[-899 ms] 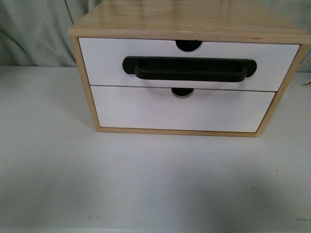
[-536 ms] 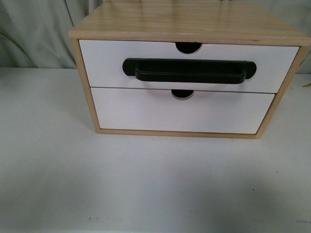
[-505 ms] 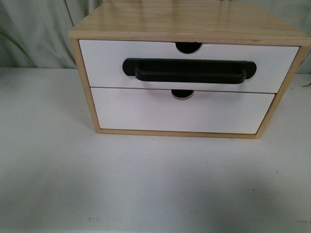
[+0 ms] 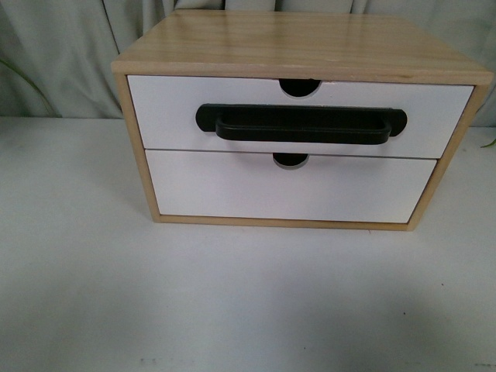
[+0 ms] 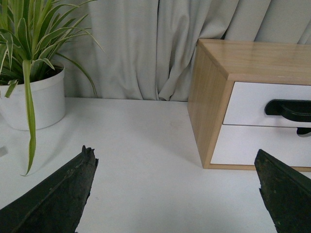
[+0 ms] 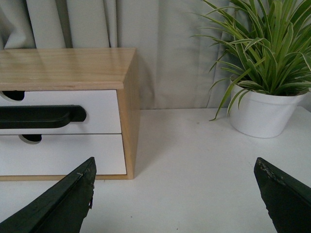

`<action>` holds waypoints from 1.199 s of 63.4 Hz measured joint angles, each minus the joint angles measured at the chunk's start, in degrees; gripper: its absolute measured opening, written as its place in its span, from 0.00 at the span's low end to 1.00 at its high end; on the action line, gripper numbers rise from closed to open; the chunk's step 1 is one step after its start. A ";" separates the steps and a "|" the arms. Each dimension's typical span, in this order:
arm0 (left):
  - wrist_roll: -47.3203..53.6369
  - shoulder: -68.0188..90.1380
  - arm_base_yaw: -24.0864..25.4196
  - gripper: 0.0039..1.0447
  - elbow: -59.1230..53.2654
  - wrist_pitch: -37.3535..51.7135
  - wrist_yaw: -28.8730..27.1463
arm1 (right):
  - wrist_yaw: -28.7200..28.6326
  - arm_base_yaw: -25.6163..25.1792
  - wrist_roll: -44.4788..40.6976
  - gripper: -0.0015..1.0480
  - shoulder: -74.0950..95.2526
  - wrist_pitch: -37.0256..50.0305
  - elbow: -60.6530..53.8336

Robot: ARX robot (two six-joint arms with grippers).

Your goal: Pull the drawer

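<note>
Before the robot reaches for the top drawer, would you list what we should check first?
1. Drawer shut, flush with the cabinet: ok.
2. Handle free, nothing in front of it: ok.
3. Left end effector open: ok.
4. Right end effector open: ok.
5. An end effector at the handle: not ok; both are over the table, short of the cabinet and touching nothing.

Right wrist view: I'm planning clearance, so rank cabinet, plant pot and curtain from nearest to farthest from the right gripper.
From the right gripper:
1. Cabinet, just ahead, its corner closest.
2. Plant pot, farther back, off the cabinet's side wall.
3. Curtain, behind both, at the very back.
</note>
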 joint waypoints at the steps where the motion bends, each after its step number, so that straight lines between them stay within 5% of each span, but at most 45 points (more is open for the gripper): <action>1: 0.00 0.00 0.00 0.94 0.00 0.00 0.00 | 0.00 0.00 0.00 0.91 0.00 0.00 0.00; 18: 0.00 0.00 0.00 0.94 0.00 0.00 0.00 | 0.33 0.04 0.13 0.91 0.02 -0.04 0.00; 22: 1.64 1.60 -2.19 0.94 0.24 -1.38 -7.82 | 11.10 4.02 3.52 0.91 2.69 -1.90 0.87; 27: 2.21 6.62 -2.47 0.94 0.42 0.11 -10.19 | 18.34 9.22 5.25 0.91 8.57 -1.79 2.56; 40: 11.98 24.98 -3.89 0.94 5.57 13.97 5.20 | 6.12 13.00 -0.04 0.91 28.55 0.02 10.86; 48: 29.42 44.11 -5.05 0.94 13.73 21.33 21.33 | -3.26 13.66 -14.58 0.91 44.83 -1.84 22.05; 54: 42.45 54.66 -7.82 0.94 21.70 17.86 30.71 | -8.55 13.97 -24.35 0.91 53.57 -4.57 29.99; 76: 68.72 73.46 -14.21 0.94 44.30 -6.69 30.21 | -15.19 14.73 -40.46 0.91 67.65 -12.59 43.58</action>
